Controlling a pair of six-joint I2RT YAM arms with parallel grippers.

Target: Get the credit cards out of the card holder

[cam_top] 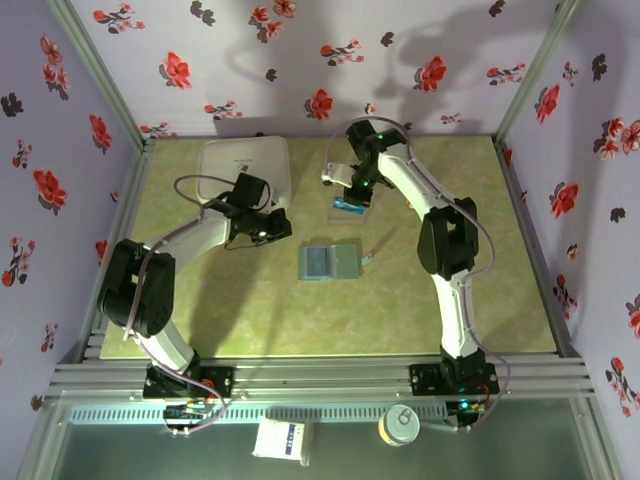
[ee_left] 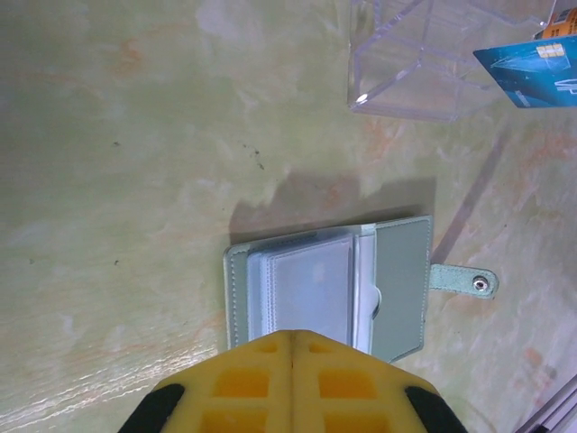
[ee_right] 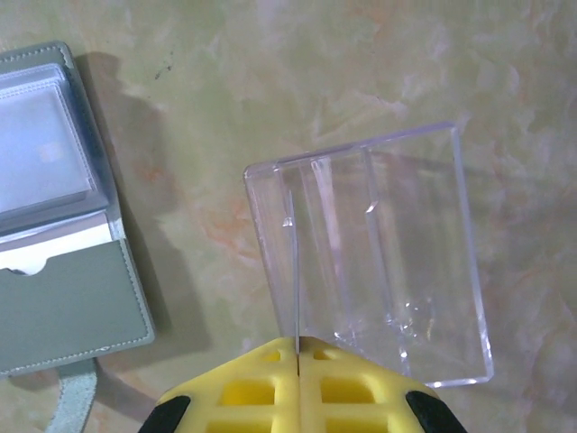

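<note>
The grey-blue card holder (cam_top: 328,262) lies open on the green table, its clear sleeves (ee_left: 311,289) facing up and its snap strap (ee_left: 464,280) off to the right. My right gripper (ee_right: 297,341) is shut on a blue-teal credit card (ee_left: 532,72), which in the right wrist view is a thin edge-on line (ee_right: 294,271). The card is lined up with the leftmost slot of the clear tray (ee_right: 397,253). My left gripper (ee_left: 290,334) is shut with nothing in it, hovering by the holder's left side (cam_top: 280,228).
A big white rounded box (cam_top: 243,170) stands at the back left, behind the left arm. The clear tray (cam_top: 352,205) sits just behind the card holder. Floral walls close in the table on three sides.
</note>
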